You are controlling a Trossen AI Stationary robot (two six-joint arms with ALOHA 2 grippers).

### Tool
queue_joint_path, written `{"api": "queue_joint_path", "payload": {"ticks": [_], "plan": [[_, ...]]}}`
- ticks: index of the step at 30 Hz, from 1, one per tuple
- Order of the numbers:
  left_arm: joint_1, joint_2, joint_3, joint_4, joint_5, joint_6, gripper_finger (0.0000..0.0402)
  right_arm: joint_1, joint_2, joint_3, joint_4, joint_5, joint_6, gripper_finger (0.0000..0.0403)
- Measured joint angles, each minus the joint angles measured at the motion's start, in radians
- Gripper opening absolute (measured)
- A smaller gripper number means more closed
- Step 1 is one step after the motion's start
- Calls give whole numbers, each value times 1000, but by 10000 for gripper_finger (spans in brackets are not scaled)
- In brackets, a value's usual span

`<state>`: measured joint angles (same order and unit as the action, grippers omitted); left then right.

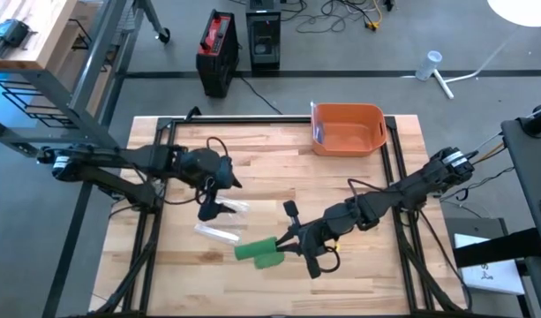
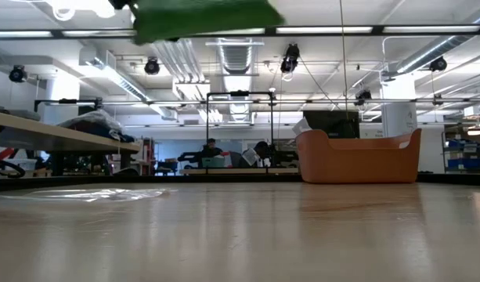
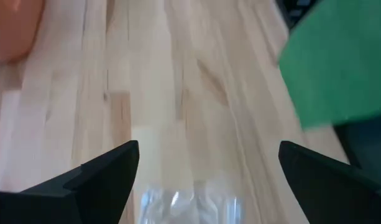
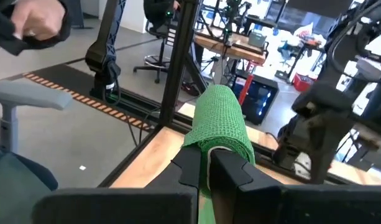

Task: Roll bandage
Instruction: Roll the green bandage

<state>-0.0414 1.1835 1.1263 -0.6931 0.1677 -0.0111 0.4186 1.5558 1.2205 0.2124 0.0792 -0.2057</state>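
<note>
The tabletop point(image 1: 279, 190) is pale wooden planking inside a dark metal frame, standing on a grey floor. An orange bin point(image 1: 347, 129) sits at its far edge, and a clear plastic wrapper point(image 1: 219, 231) lies near the middle, with a second clear piece just beside the left gripper point(image 1: 212, 209). Beyond the tabletop's far edge, on the floor, stand a red-and-black case point(image 1: 217, 51) and a black box point(image 1: 264, 40) among loose cables. The low view looks across the planks into a workshop with ceiling light strips, shelving and people seated at desks far back.

The right gripper point(image 1: 292, 250) hangs over the near centre of the tabletop, its fingers point(image 4: 191, 167) clenched on the green bandage point(image 4: 220, 121), whose rolled end sticks out past the fingertips. From above, the roll shows as a green cylinder with a second green piece point(image 1: 270, 260) just beside it; whether the two are joined is hard to tell. The left gripper hovers over the clear wrapper with its fingers point(image 3: 100, 177) released and spread wide, nothing between them.

In the low view only a blurred green edge of the bandage enters at the top. In the right wrist view a person's hand point(image 4: 32, 22) shows at the corner, blurred and partly cut off.
</note>
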Motion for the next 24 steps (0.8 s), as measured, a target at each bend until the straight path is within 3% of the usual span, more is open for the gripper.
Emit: {"api": "queue_joint_path", "payload": {"ticks": [5,11,16,24], "plan": [[-68,-38,-93,208,0,-40,365,1,-8,0,-23,74,9,9],[-158,-56,-359,711,-5,-109,349,6,-54,0,-47,143,-8,9],[-176,-50,-543,1075,-112,-122,342,14,-83,0,-47,255,-46,9],[-176,-44,-671,1325,-183,-109,349,3,-87,0,-41,349,-70,9]]}}
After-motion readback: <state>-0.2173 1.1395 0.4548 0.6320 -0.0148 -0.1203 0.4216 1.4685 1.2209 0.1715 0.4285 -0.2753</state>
